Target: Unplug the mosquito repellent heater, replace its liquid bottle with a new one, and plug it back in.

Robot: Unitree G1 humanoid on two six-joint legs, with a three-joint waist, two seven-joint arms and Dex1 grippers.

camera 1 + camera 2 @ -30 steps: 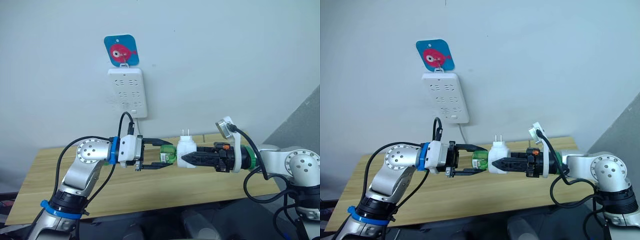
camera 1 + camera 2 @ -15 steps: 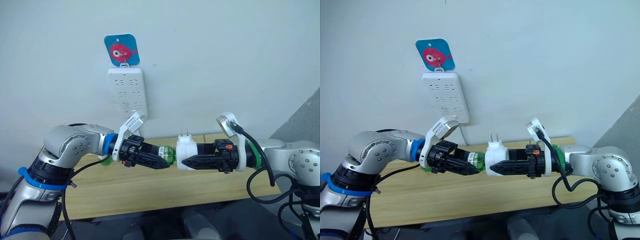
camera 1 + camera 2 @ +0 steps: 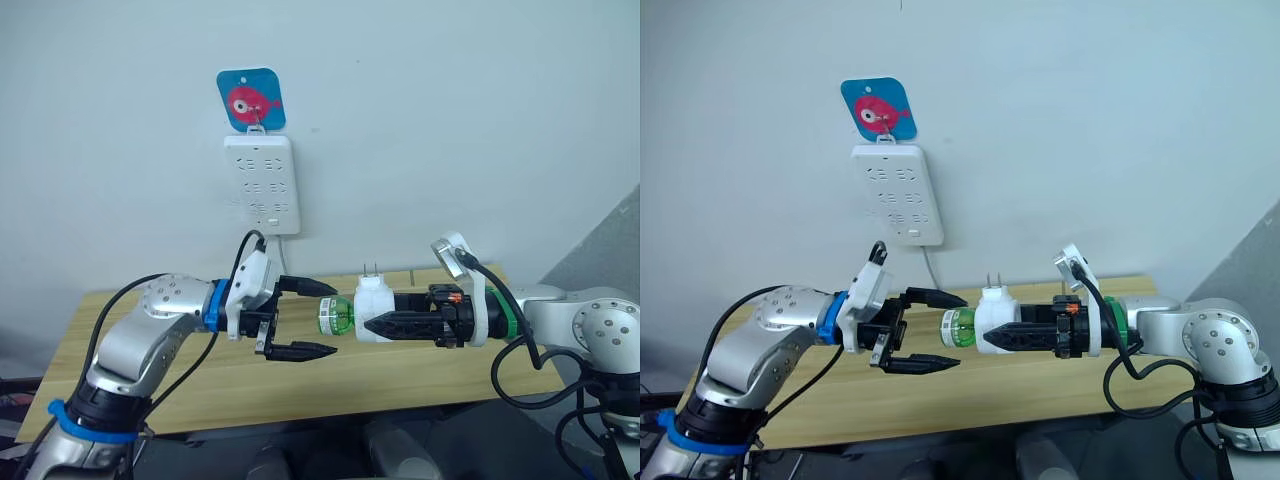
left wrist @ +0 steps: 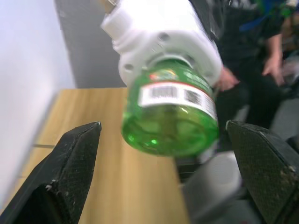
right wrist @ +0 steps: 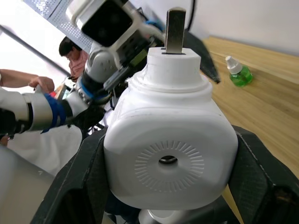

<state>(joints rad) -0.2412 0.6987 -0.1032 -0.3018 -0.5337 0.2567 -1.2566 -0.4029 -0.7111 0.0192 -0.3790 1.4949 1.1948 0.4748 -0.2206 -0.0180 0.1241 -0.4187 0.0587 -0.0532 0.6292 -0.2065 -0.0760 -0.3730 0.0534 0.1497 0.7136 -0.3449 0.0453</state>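
Left eye view: right gripper (image 3: 372, 325) holds the mosquito repellent heater (image 3: 374, 303) above the worktop (image 3: 300, 375), its black fingers (image 3: 395, 324) pinching the white body from both sides, prongs (image 3: 370, 269) pointing up. Its liquid bottle (image 3: 335, 315), green with a barcode label, is seated in the heater end facing away from the right fingers and projects toward the left gripper (image 3: 318, 319). Left fingers (image 3: 305, 286) are spread wide, one tip above and one tip below the bottle's level, just past its base and not touching it. Left wrist view: bottle base (image 4: 170, 123) sits midway between the two spread fingers (image 4: 70, 163), with a clear gap on each side; heater body lies directly beyond it. Right wrist view: heater (image 5: 168, 140) fills the space between the right fingers (image 5: 84, 182), round vent hole facing the camera. The new one (image 5: 238, 73), green with a white cap, stands upright on the worktop well beyond the heater. White power strip (image 3: 262, 183) hangs on the wall under a blue fish tag (image 3: 250, 99), well above both grippers. People's hands (image 5: 35, 83) show in the background.
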